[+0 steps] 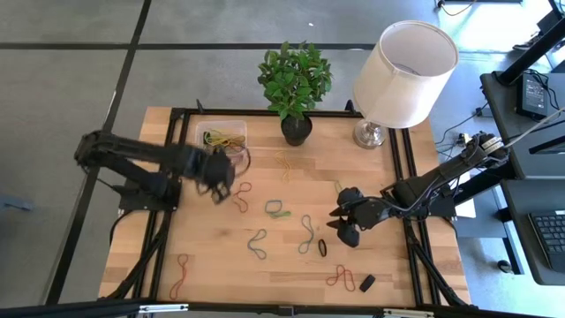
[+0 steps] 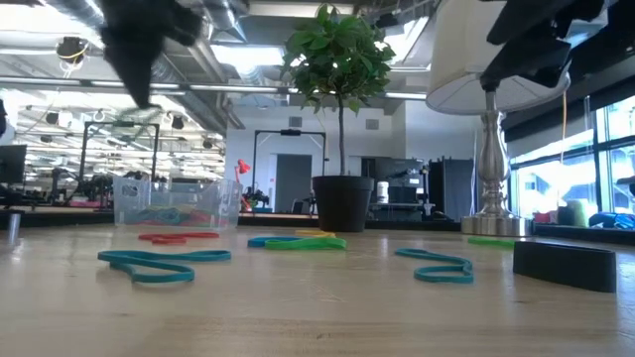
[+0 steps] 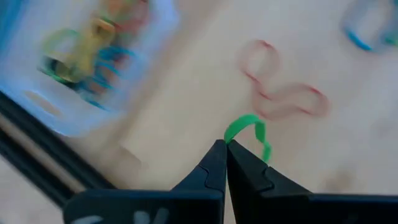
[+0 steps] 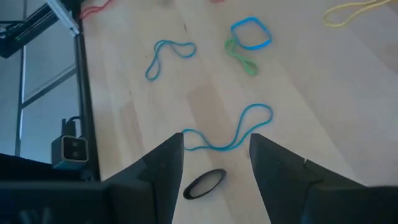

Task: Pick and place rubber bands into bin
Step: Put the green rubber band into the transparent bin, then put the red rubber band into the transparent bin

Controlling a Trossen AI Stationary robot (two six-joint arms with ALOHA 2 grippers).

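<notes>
Several rubber bands lie flat on the wooden table: a red one point(image 1: 240, 196), a blue-and-green pair point(image 1: 278, 209), teal ones point(image 1: 258, 243) point(image 1: 305, 232), a black one point(image 1: 322, 247) and more red ones near the front edge. The clear bin point(image 1: 221, 137) rests at the far left with coloured bands inside. My left gripper point(image 1: 219, 184) hovers just in front of the bin, shut on a green band. My right gripper point(image 1: 341, 226) is open above the table's right half. In the right wrist view its fingers stand either side of a blue band point(image 4: 227, 134), with the black band point(image 4: 205, 185) just beneath. My left gripper pinches the green rubber band point(image 3: 249, 127) between its two shut fingertips, at one end of the loop point(image 3: 229, 138). The rest of the loop curls free beyond the tips, lifted clear of the table.
A black plant pot point(image 1: 297, 129) and a lamp base point(image 1: 369, 134) stand at the far edge, right of the bin. A small black block point(image 1: 367, 283) lies near the front right. Black frame rails point(image 1: 173, 177) run along both sides of the table.
</notes>
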